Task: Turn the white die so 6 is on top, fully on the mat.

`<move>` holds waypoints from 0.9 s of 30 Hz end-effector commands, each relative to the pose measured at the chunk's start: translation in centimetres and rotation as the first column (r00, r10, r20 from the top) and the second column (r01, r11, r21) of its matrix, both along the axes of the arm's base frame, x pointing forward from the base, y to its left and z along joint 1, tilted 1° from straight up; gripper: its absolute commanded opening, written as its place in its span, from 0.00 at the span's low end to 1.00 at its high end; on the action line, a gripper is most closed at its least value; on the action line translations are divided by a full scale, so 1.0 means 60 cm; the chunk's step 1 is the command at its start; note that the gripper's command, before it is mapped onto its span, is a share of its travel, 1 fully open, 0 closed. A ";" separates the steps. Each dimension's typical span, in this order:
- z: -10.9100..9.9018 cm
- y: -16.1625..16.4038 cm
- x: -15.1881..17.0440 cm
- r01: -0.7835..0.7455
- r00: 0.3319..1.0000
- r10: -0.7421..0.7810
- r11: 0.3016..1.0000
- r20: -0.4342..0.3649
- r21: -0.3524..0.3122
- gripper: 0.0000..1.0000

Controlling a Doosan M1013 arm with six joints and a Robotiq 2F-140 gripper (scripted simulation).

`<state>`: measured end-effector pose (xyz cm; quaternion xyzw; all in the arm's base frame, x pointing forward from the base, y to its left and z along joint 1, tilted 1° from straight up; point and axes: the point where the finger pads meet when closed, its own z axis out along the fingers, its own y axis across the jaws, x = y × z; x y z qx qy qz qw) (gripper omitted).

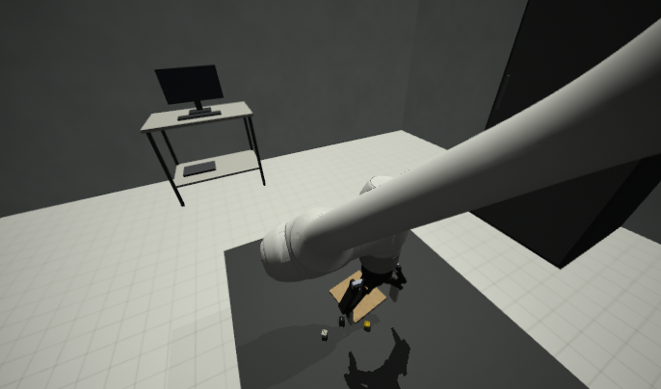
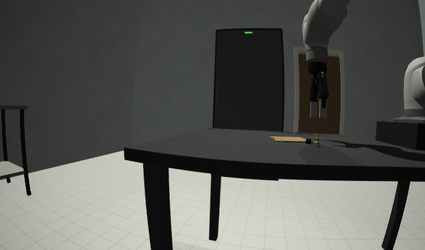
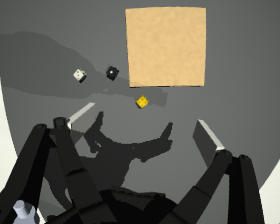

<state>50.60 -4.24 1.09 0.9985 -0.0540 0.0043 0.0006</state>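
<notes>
The white die (image 3: 79, 75) lies on the black table, off the tan mat (image 3: 165, 46), to its left in the wrist view. It also shows in the top view (image 1: 324, 334) and the exterior view (image 2: 316, 143). A black die (image 3: 111, 72) lies between it and the mat's edge. A yellow die (image 3: 141, 102) lies just off the mat's near edge. My gripper (image 3: 145, 120) is open and empty, high above the table and pointing down; it also shows in the exterior view (image 2: 318, 110). The dice's top faces are too small to read.
The robot's base block (image 2: 405, 134) stands at the right on the table. The arm's long link (image 1: 468, 183) crosses the top view and the gripper hides part of the mat (image 1: 363, 300). A dark cabinet (image 2: 248, 79) and a desk with a monitor (image 1: 197, 125) stand away from the table.
</notes>
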 end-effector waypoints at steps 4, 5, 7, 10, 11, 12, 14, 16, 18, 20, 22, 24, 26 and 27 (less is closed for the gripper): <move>-0.062 0.000 0.003 0.000 1.000 0.000 1.000 0.001 0.000 1.00; -0.062 0.000 0.003 0.000 1.000 0.000 1.000 0.001 0.000 1.00; -0.065 0.000 0.003 0.000 1.000 0.000 1.000 0.001 0.000 1.00; -0.067 0.000 0.003 0.000 1.000 0.000 1.000 0.001 0.000 1.00; -0.067 0.000 0.003 0.000 1.000 0.000 1.000 0.001 0.000 1.00; -0.067 0.000 0.003 0.000 1.000 0.000 1.000 0.001 0.000 1.00; -0.067 0.000 0.003 0.000 1.000 0.000 1.000 0.001 0.000 1.00; -0.067 0.000 0.003 0.000 1.000 0.000 1.000 0.001 0.000 1.00; -0.067 0.000 0.003 0.000 1.000 0.000 1.000 0.001 0.000 1.00; -0.067 0.000 0.003 0.000 1.000 0.000 1.000 0.001 0.000 1.00; -0.067 0.000 0.003 0.000 1.000 0.000 1.000 0.001 0.000 1.00; -0.067 0.000 0.003 0.000 1.000 0.000 1.000 0.001 0.000 1.00; -0.067 0.000 0.003 0.000 1.000 0.000 1.000 0.001 0.000 1.00; -0.067 0.000 0.003 0.000 1.000 0.000 1.000 0.001 0.000 1.00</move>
